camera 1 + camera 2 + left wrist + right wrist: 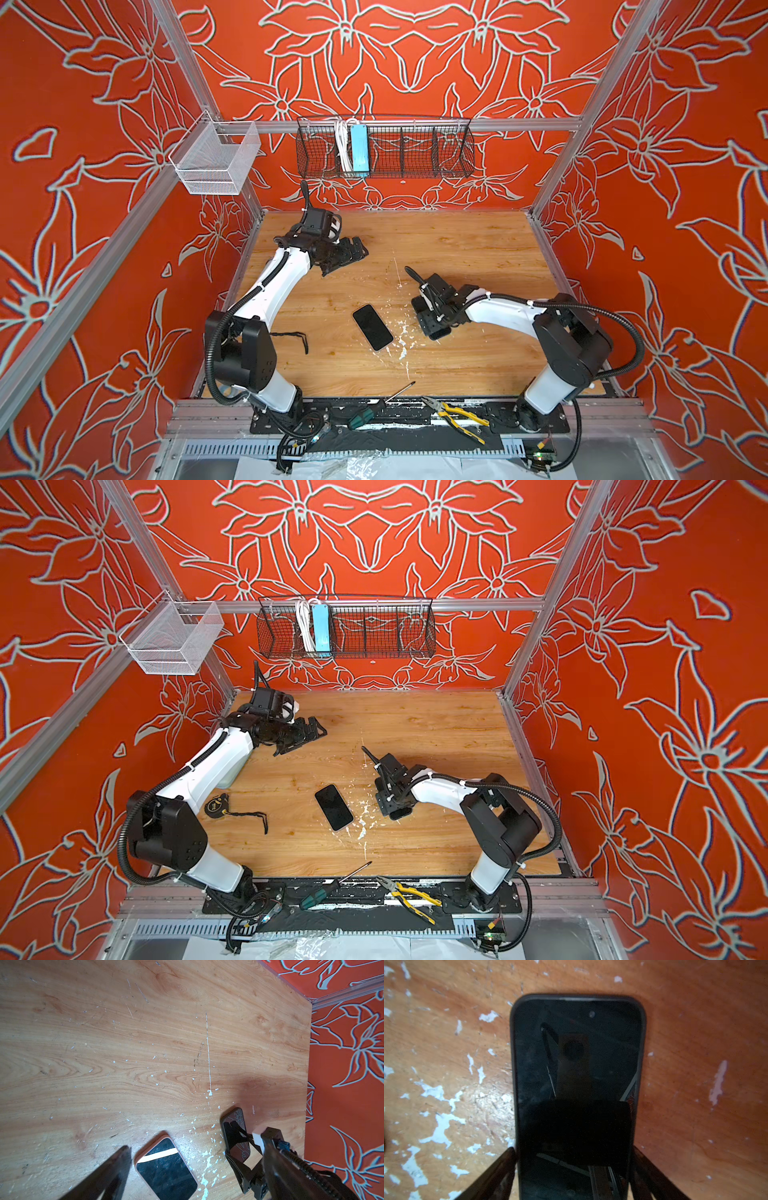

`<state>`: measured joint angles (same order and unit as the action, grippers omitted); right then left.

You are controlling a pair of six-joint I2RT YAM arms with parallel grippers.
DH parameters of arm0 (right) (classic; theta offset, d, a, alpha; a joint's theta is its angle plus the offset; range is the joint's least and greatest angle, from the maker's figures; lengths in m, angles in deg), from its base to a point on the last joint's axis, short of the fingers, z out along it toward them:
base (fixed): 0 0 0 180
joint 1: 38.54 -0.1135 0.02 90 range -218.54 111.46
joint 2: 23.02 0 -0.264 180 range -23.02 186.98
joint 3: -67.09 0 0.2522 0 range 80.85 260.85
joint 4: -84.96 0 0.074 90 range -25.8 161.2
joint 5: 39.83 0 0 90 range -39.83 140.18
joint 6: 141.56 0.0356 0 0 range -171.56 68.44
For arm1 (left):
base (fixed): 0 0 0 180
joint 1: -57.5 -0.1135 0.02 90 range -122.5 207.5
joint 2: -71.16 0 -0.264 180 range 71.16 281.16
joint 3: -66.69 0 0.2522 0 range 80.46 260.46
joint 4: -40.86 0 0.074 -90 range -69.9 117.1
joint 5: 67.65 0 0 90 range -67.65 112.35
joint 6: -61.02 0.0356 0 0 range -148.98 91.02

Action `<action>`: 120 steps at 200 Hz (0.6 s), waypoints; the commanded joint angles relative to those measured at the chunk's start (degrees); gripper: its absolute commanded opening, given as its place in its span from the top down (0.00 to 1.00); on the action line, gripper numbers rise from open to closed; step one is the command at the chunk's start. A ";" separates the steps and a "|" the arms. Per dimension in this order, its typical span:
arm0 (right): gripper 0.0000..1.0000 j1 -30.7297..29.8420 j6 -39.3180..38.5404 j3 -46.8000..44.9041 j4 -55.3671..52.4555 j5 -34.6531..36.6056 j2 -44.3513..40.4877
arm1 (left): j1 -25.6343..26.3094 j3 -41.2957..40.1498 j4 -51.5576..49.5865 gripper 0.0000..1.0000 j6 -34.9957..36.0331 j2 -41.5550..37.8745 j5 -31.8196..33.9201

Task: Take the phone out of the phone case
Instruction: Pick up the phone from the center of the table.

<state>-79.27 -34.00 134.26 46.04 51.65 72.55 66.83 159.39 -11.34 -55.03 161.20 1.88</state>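
One bench (457, 249). Two hung baskets: the black wire basket (453, 153) holds one blue power strip (359, 149) and one white cable (341, 145); the white mesh basket (216, 162) hangs at the corner. Two phones lie flat mid-bench, near each other. The salmon-cased phone (166, 1167) lies free. The dark-cased phone (577, 1053) lies between the fingertips of the right pincer (572, 1152), set wide, contact unclear. The left pincer (347, 258) is wide, holding nothing.

We are seeing one phone (372, 327) lying on the table (457, 249) near its middle. Just right of it, a second phone (577, 1053) is lying between the fingers of the right gripper (573, 1150). The left gripper (347, 253) is hanging over the far left corner, and a tape measure (216, 805) is sitting beside the left arm (208, 762).
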 commanded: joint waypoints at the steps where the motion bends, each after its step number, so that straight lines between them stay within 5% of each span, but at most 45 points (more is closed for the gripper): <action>1: 0.17 0.23 -0.08 -0.27 -2.43 -1.37 1.38 | -0.18 -0.54 0.20 0.03 -0.54 -1.28 -0.25; 120: 0.49 0.21 0.89 -1.15 -1.29 -1.50 -1.83 | -0.18 -0.80 0.82 0.03 -0.90 -0.83 -1.20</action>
<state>-79.00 -34.00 134.11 46.12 51.41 72.22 66.83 159.17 -11.10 -55.66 161.20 1.62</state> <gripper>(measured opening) 0.747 0.970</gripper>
